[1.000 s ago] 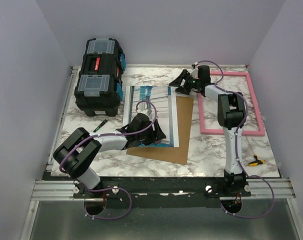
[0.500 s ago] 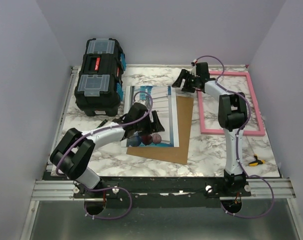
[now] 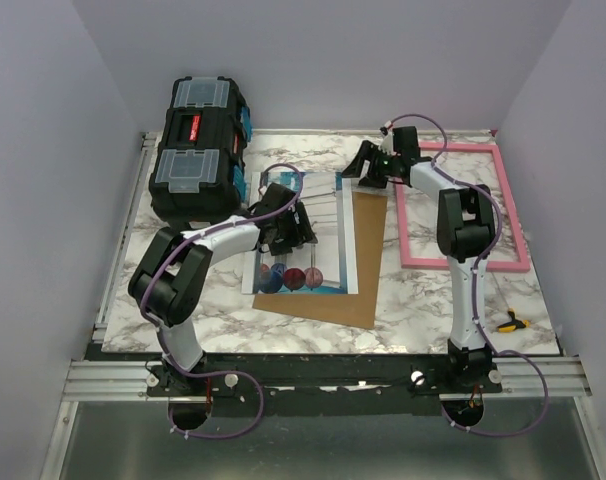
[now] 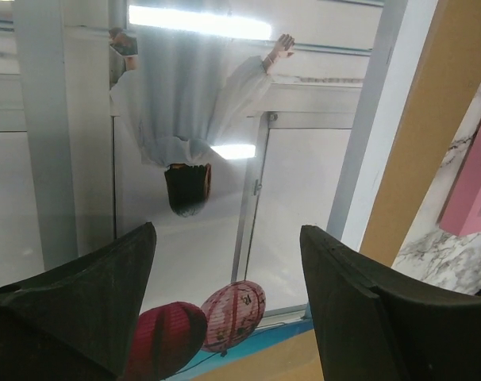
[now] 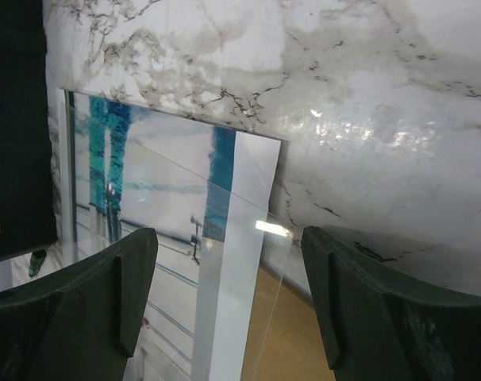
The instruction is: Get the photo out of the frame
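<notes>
I see the photo point(image 3: 333, 235) lying flat on the bench point(image 3: 423, 305), out of the frame point(image 3: 473, 264), its right side resting on the brown backing board point(image 3: 368, 265); the pink frame lies just right of the board. My left gripper point(image 3: 291, 228) hovers over the middle of the photo, jaws apart with nothing between them. My right gripper point(image 3: 365, 163) is likewise spread and holding nothing, above the photo's far right corner.
</notes>
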Robot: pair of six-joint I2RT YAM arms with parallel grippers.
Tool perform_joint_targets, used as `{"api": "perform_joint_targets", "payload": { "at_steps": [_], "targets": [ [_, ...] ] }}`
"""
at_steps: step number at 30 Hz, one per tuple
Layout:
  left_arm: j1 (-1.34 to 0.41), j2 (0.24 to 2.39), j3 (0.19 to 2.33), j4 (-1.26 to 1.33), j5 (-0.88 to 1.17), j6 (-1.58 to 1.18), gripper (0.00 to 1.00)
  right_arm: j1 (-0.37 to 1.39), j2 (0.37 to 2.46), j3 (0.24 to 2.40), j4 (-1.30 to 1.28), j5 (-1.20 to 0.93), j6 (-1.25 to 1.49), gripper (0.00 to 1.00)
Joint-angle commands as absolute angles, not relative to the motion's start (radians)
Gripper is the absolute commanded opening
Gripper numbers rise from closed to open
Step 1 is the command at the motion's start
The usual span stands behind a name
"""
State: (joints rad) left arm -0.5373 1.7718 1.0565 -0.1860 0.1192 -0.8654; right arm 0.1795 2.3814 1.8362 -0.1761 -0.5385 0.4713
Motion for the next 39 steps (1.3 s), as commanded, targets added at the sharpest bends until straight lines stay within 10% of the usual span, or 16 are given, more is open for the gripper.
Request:
{"api": "perform_joint_targets", "payload": {
  "at_steps": [1,22,39],
  "targets": [
    [-0.541,1.796,1.081,-0.291,0.049,-0.879,0.75,0.203,2.426,1.784,-0.225,-0.614,0.509,0.81],
    [-0.541,1.816,1.063,-0.272,0.055,-0.841,0.75,0.204,2.526,1.847,0.017,-0.744,0.721,0.82],
    [-0.54,1.808,1.031,-0.249,0.059,-0.838,0.75,0.206,2.705,1.929,0.509,-0.953,1.101,0.6]
  ]
}}
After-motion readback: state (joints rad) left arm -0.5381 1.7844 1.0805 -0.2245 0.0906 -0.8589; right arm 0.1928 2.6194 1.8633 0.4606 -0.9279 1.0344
